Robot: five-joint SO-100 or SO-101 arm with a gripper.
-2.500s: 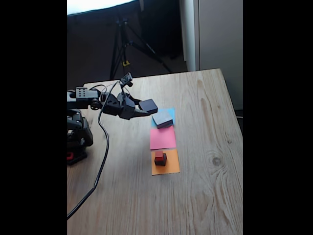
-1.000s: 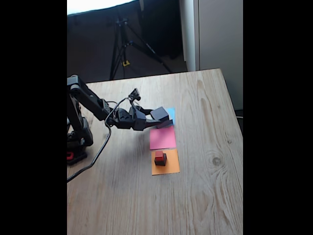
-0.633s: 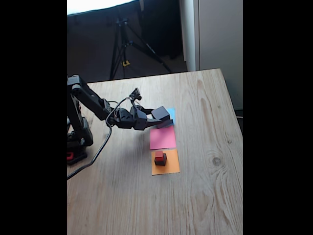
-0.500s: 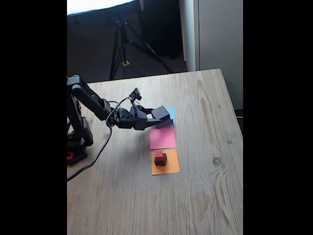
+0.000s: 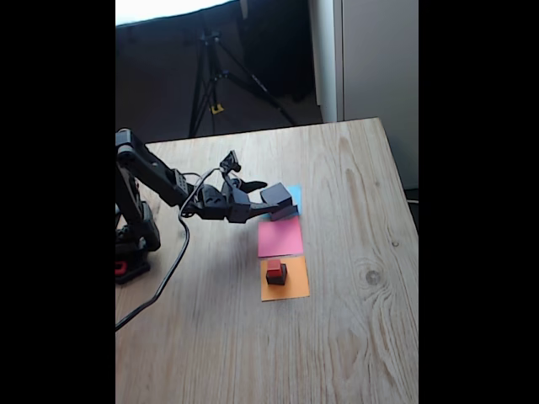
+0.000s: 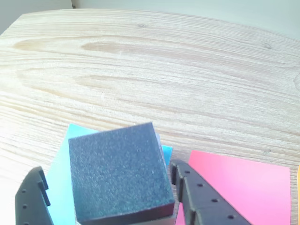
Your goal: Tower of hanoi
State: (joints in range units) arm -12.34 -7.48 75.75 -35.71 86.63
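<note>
Slab, black point(image 6: 117, 173), flat and square, lying between the two fingers of the gripper point(image 6: 105, 171) in the wrist view, over the blue paper square point(image 6: 61, 159). Beneath its near edge, a thin paler strip, probably the grey slab point(image 5: 285, 213); seen more plainly in the fixed view as a lighter layer under the black slab point(image 5: 276, 196). No long axis to speak of: sides about equal, top face turned a little against the line of the fingers. Jaws spread wider than the slab: clear gap on the left side in the wrist view, right finger close to or just touching the slab's corner. Judged as holding nothing, with the slab resting on the stack. In the fixed view, gripper point(image 5: 263, 199) reaching in from the left, slab straight ahead of it at the fingertips, so a withdrawal likely means going up or back to the left, away from the corner beside the right finger. Just beside the blue square, nearer the camera, the pink paper square point(image 5: 280, 237), bare. Next in the row, the orange paper square point(image 5: 290, 289) carrying the small black cube point(image 5: 277, 274) with the tiny red cube point(image 5: 273, 265) on top. Plenty of open wooden table point(image 5: 354, 185) to the right; far edge well apart from the stack.
</note>
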